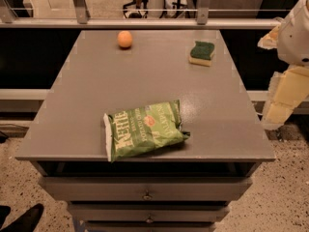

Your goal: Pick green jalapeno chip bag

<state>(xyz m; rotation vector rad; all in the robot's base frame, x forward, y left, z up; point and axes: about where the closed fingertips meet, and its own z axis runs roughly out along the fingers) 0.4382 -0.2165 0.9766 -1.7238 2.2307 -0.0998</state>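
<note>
The green jalapeno chip bag (145, 129) is light green and crinkly, with white "Kettle" lettering and a small red-orange emblem. It lies flat near the front edge of the grey table top (96, 81), slightly left of centre. Its white sealed edge points left. My gripper (282, 100) hangs at the far right of the view, beyond the table's right edge. It is well to the right of the bag, apart from it, and holds nothing that I can see.
An orange ball-like fruit (125, 39) sits at the back left of the table. A dark-green-and-yellow sponge (202, 53) lies at the back right. Drawers (147, 190) run below the front edge. A metal railing (145, 22) stands behind the table.
</note>
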